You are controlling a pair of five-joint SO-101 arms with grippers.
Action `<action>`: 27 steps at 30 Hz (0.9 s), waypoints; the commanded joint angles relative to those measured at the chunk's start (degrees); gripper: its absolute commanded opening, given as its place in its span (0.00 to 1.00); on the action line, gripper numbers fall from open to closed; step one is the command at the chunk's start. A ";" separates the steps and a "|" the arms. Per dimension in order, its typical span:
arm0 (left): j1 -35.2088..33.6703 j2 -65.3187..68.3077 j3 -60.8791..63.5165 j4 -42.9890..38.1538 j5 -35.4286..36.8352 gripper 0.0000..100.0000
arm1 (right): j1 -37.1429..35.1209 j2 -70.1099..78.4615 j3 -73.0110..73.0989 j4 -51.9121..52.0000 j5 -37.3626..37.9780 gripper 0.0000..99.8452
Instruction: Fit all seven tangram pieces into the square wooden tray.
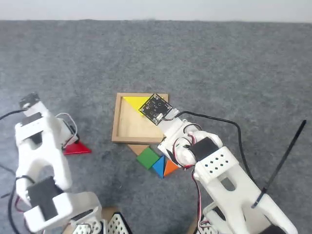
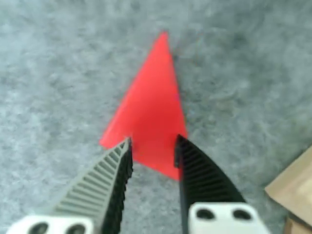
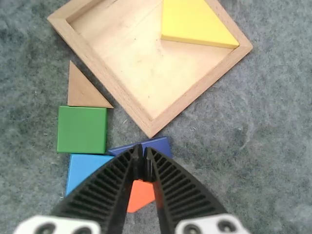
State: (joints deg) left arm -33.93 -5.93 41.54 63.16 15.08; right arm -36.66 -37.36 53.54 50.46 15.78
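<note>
Arms flank the tray (image 1: 115,119) on the grey surface (image 1: 219,63). The left arm (image 1: 39,146) bends down over the red triangle (image 1: 76,148), well apart from the tray; its wrist view shows the left hand (image 2: 153,146) open, fingertips over the triangle's edge. The right arm (image 1: 219,165) leans over the tray's near corner. Its wrist view shows the right hand (image 3: 142,158) closed, empty, above a blue piece (image 3: 85,168) and an orange piece (image 3: 141,195), near a green square (image 3: 81,129) and a brown triangle (image 3: 82,92). A yellow triangle (image 3: 195,24) lies in a tray corner.

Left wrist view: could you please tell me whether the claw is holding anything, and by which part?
Nothing is gripped: the left claw is open, its tips apart over the wide end of the red triangle.
</note>
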 commanded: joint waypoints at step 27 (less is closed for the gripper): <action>-5.80 0.09 1.27 -3.43 -1.58 0.32 | 0.31 -0.31 -0.44 -0.66 -0.35 0.01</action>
State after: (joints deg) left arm -40.18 -1.45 42.59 61.05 11.74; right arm -36.75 -37.36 53.54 50.46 15.78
